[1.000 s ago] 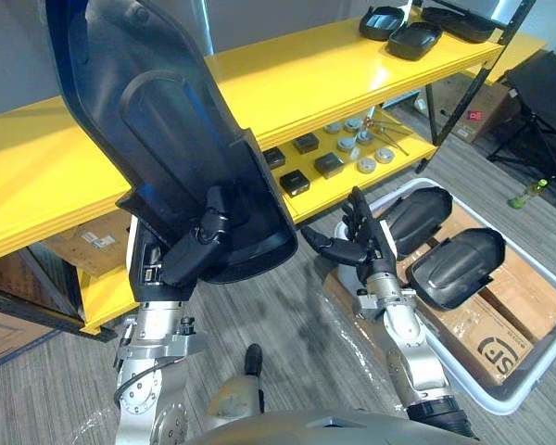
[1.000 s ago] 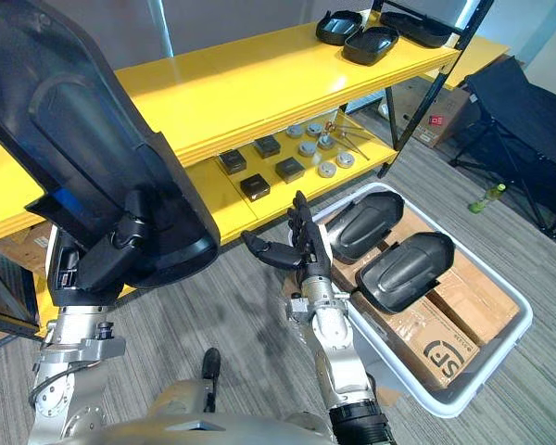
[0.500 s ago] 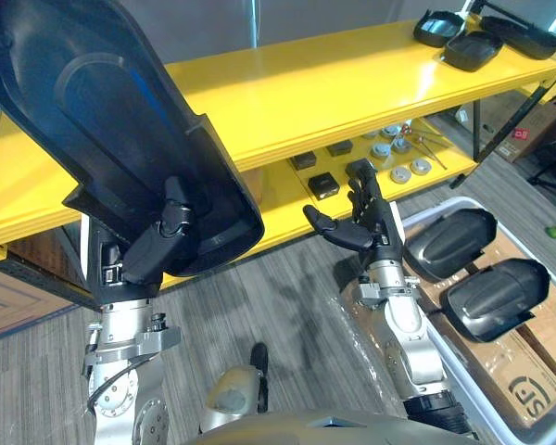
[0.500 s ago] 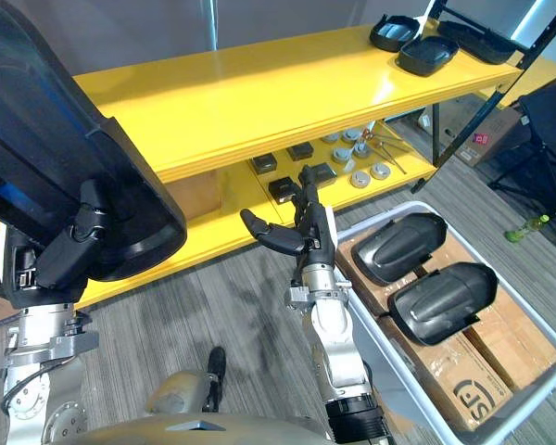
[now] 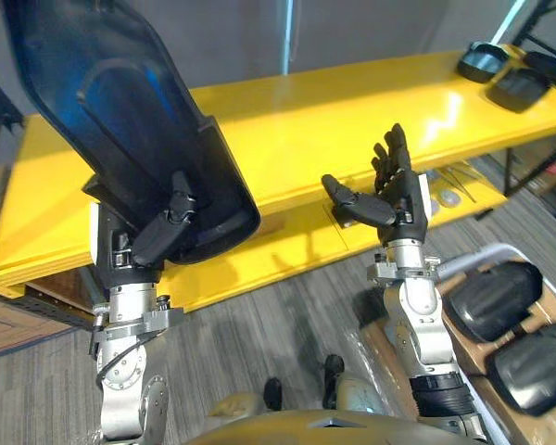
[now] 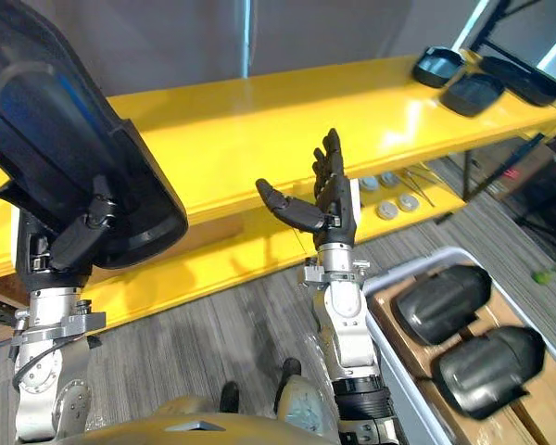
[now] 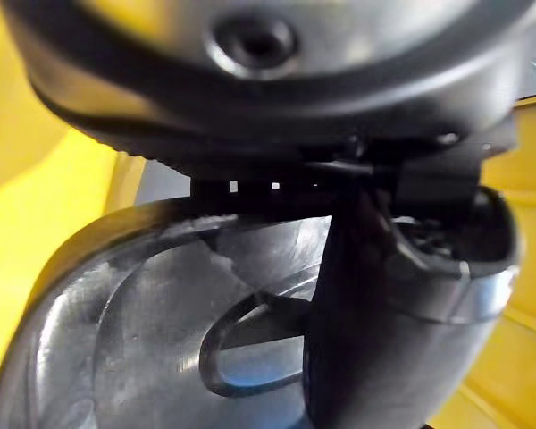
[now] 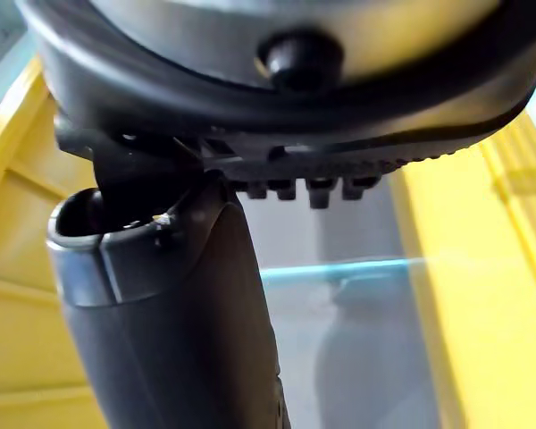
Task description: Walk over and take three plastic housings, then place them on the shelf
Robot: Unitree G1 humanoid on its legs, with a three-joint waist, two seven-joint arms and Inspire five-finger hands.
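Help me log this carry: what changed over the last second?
The view swung towards the yellow shelf, so the white bin with two dark housings now sits at the lower right; that is camera motion. The open right hand has risen in front of the shelf. The left hand stays shut on the large dark plastic housing, held upright.

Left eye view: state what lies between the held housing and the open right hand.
Only a bare stretch of the yellow shelf separates the housing and right hand in that view.
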